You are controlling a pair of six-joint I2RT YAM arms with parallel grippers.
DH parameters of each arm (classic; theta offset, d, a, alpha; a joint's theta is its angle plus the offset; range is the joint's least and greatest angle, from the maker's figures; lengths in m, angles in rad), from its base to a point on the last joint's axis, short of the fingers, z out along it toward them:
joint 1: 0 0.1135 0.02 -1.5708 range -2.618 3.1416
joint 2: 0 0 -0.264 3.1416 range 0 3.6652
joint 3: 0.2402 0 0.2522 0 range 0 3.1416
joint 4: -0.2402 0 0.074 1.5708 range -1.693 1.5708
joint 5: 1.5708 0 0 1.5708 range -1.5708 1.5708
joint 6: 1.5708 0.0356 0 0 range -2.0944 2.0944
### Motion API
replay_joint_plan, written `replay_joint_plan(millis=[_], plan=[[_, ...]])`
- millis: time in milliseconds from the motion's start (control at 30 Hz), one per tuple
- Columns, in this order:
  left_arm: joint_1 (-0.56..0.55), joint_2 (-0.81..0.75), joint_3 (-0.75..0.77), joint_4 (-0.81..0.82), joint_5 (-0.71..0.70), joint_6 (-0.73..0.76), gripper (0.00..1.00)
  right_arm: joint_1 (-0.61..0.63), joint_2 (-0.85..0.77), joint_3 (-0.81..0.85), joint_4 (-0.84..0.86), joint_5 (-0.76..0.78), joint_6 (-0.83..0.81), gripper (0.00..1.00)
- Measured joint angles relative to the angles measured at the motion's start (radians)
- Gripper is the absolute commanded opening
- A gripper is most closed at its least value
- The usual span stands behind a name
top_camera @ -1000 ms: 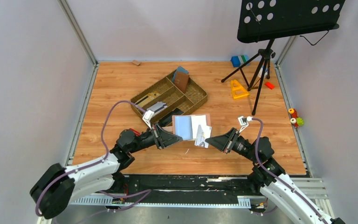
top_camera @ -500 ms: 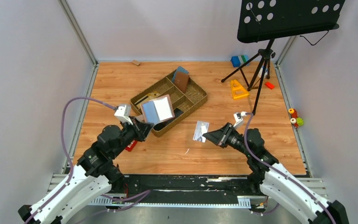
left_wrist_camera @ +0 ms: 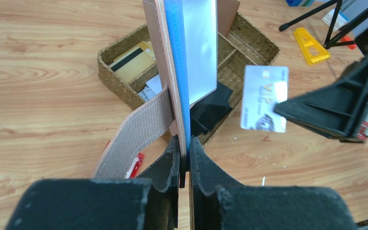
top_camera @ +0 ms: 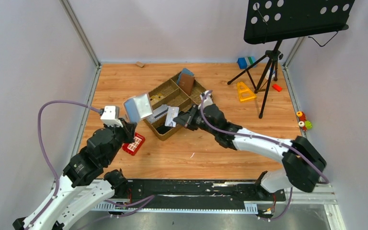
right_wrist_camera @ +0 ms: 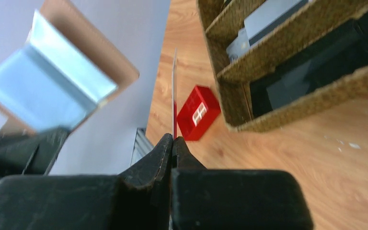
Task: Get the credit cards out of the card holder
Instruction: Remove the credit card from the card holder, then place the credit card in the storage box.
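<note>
While the left gripper [left_wrist_camera: 183, 143] pinches the lower edge of the open card holder [left_wrist_camera: 199, 48], holding it upright in the air beside the wicker tray [left_wrist_camera: 112, 79], the right gripper [right_wrist_camera: 173, 141] is clamped on a silver credit card [left_wrist_camera: 264, 98]. That card is clear of the holder, near the tray.

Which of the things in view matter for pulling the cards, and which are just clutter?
Job:
- card holder, clamped in left gripper
- credit card, pinched in right gripper
- wicker tray, with cards in it

Clutter:
- red block
- music stand
- yellow triangle
- brown wallet in the tray
</note>
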Motion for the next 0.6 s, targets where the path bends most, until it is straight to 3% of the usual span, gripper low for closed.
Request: replay_joint_plan(millis=[300,600], plan=[[0.0,-0.023,0.048,-0.068,-0.026,0.041,0.0,0.072,0.355,0.312,-0.08,0.278,0.103,0.0],[0.0,-0.046,0.055,-0.09,-0.035,0.084,0.0,0.091,0.529,0.451,-0.095,0.393,0.151,0.0]])
